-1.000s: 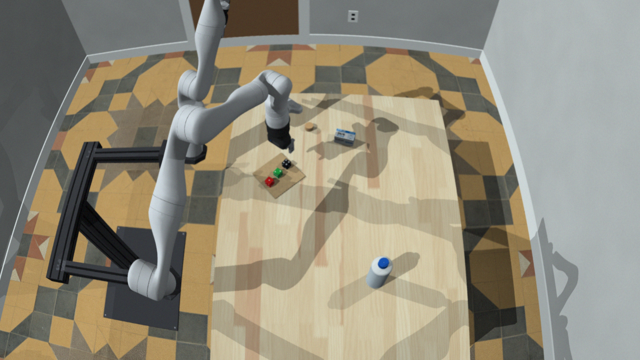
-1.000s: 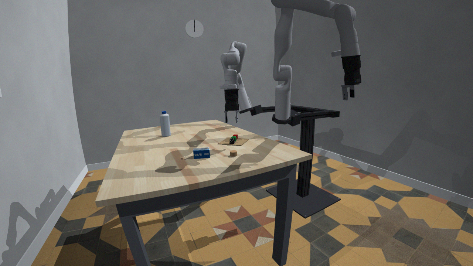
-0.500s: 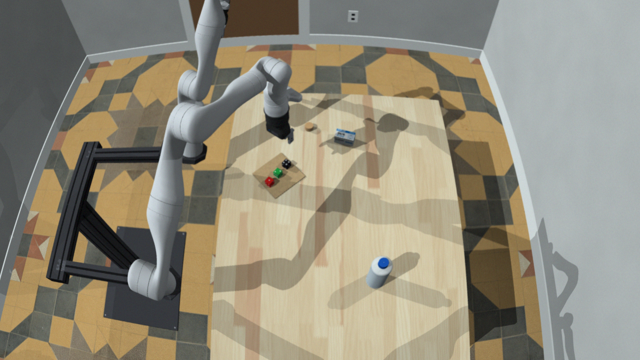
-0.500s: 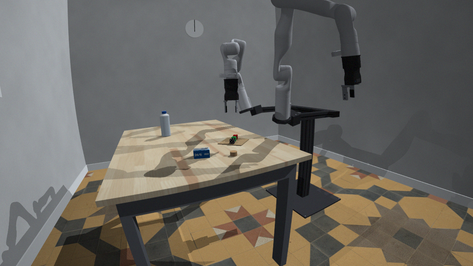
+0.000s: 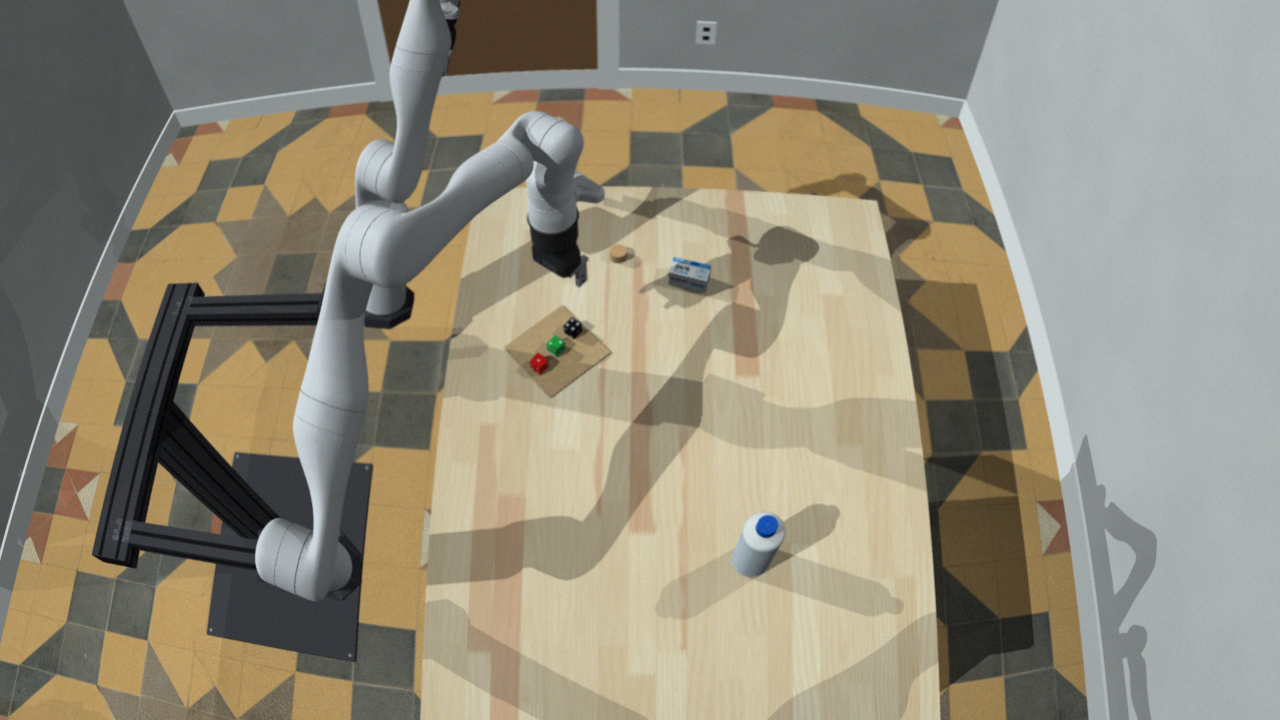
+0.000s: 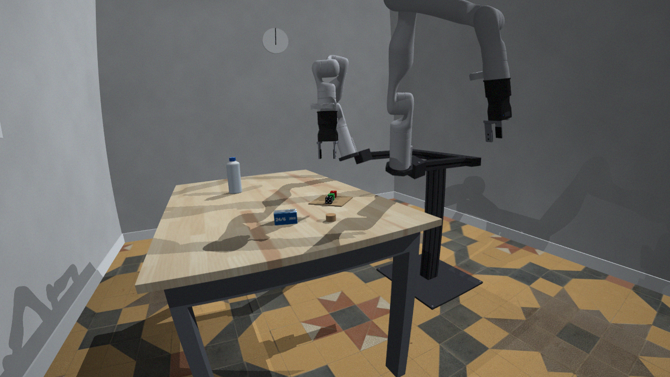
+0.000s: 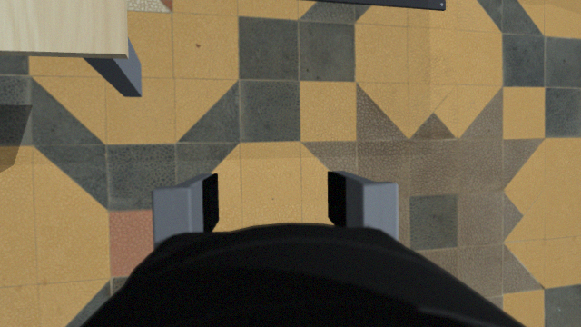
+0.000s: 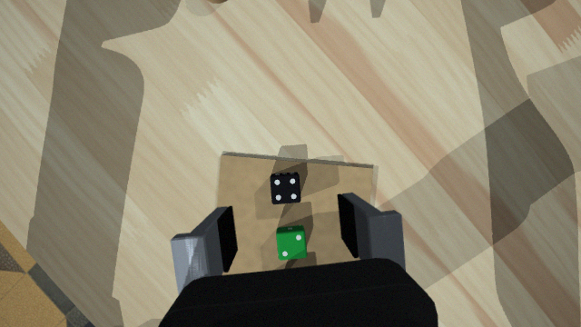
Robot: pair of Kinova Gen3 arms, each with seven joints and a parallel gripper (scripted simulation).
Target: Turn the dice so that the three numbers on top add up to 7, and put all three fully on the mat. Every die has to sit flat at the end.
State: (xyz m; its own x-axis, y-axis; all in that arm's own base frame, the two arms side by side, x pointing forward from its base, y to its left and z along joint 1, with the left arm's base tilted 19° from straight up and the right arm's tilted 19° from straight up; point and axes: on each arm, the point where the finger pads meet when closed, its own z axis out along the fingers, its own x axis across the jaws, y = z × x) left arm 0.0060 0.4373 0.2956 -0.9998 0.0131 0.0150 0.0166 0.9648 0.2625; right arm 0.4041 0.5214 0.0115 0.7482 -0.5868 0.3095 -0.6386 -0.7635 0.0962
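Dice sit on the mat (image 5: 583,365) (image 6: 316,202) (image 8: 241,182): black (image 5: 572,327) (image 6: 328,200) (image 8: 285,188) shows four, green (image 5: 555,344) (image 6: 331,196) (image 8: 291,243) two. Your right claw (image 5: 569,274) (image 6: 326,156) (image 8: 287,222) hovers wide, apparently mid-check; confirm red (image 5: 538,362) (image 6: 333,192) reads one before retreating.

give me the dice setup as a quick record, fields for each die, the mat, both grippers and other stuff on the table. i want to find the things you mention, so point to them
black die (image 5: 572,327) (image 6: 328,200) (image 8: 285,188): on mat, four on top
green die (image 5: 555,344) (image 8: 291,243): on mat, two on top, middle of row
red die (image 5: 538,362) (image 6: 333,192): on mat, top number too small to tell
mat (image 5: 586,358) (image 6: 344,201) (image 8: 245,173): under all three dice
right gripper (image 6: 326,151) (image 8: 287,222): open, above table
left gripper (image 6: 493,132) (image 7: 273,195): open, over floor
other things: bottle (image 5: 758,544) (image 6: 234,177), blue box (image 5: 689,274) (image 6: 286,217), small wooden disc (image 5: 618,253) (image 6: 330,217)
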